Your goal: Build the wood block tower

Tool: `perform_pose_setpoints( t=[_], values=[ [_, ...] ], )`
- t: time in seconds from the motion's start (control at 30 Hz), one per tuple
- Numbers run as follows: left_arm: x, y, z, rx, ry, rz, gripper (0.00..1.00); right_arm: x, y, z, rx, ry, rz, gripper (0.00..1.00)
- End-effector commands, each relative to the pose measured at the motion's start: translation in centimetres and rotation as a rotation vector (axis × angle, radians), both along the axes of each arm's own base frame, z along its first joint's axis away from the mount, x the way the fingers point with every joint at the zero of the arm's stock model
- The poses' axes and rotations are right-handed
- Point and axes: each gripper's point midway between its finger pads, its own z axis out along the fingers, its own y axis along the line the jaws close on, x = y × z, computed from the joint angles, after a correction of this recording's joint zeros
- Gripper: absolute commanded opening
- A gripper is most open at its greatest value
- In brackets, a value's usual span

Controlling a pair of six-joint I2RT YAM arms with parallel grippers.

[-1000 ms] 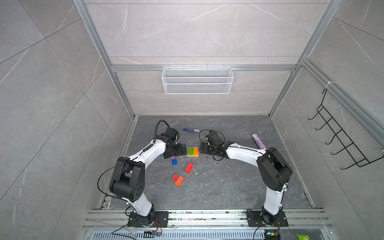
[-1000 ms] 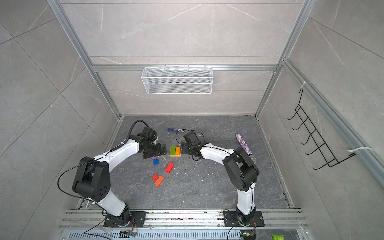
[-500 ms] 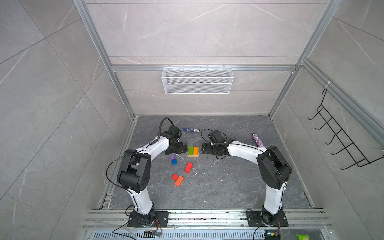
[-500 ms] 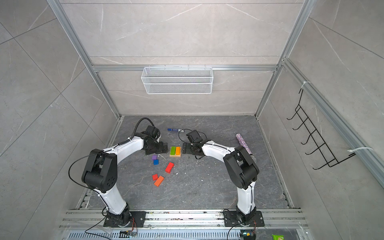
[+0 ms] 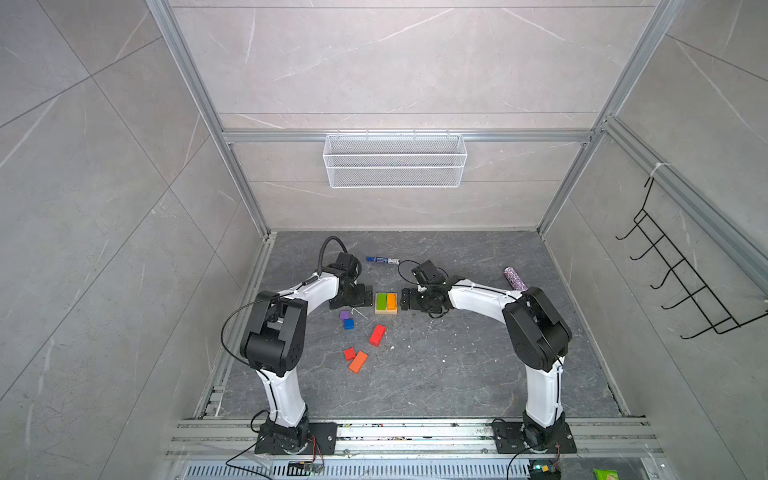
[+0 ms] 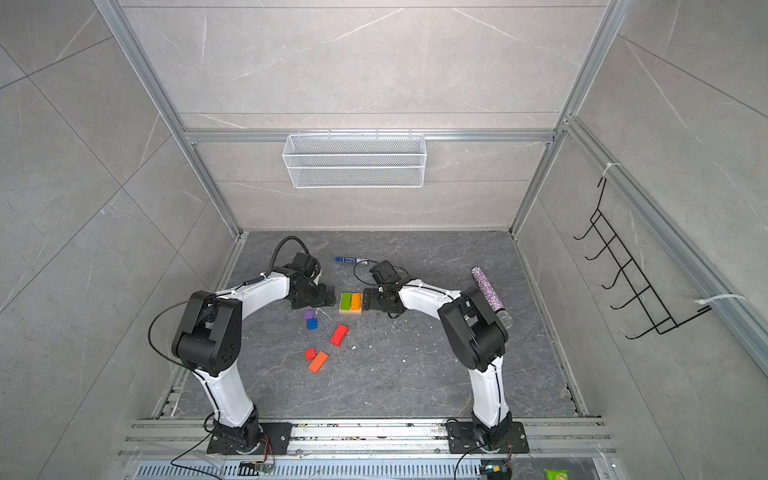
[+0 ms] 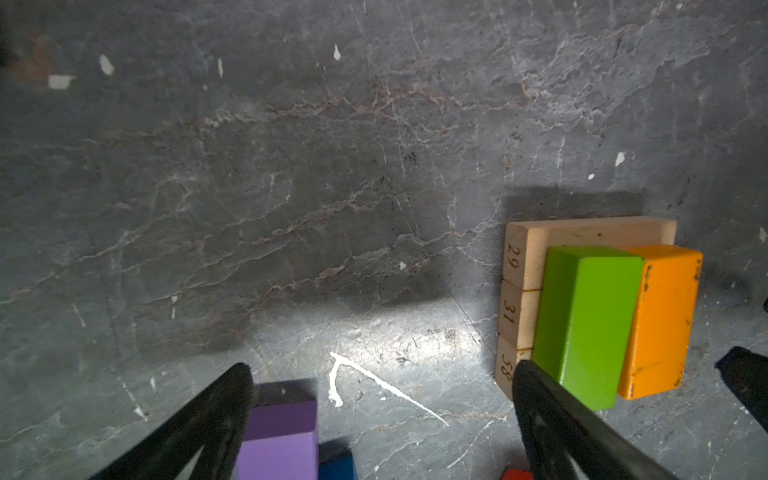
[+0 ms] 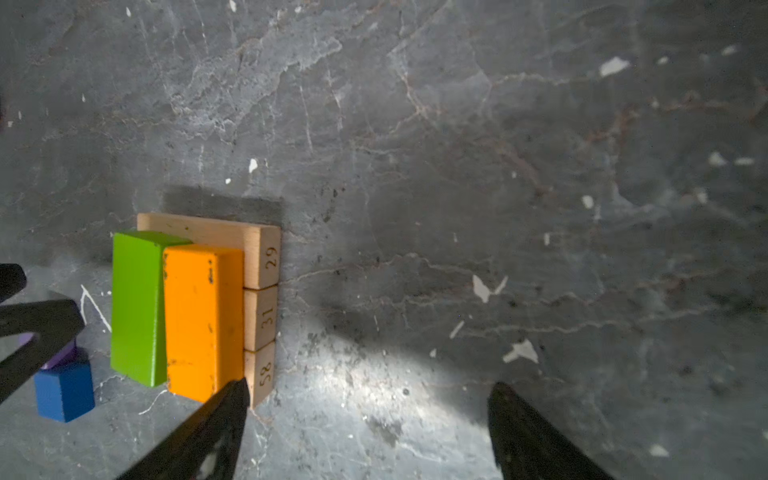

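Grey veined floor [image 5: 457,374], pale tiled walls [image 5: 395,62], scattered wood blocks [image 5: 377,335].

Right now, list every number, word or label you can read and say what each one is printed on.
"29": stamped on the end face of the outer tan block in the tower's bottom layer.
"31": end face of the middle tan block.
"58": end face of the third tan block.
Blue marker pen: its label print is too small to read.
Nothing else legible.
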Motion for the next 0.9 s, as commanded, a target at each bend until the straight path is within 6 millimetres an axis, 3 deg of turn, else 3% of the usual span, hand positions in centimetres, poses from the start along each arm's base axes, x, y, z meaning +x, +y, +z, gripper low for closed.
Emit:
perform_pose_setpoints(
  t=[0.0,0.3,0.87],
  values=[
    [1.2,0.0,0.4,0.013,-0.033,-0.014,1.0,-0.3,0.7,-0.8,-0.017,0.024,0.029,0.89],
    [1.1,-0.2,0.0,0.006,-0.016,-0.022,1.0,-0.2,1.4,-1.2,-0.02,0.028,0.034,0.89],
    [0.9,-0.6,0.1,-0.016,-0.01,-0.027,1.0,-0.4,-0.4,-0.8,-0.069,-0.007,-0.009,0.89]
  ],
)
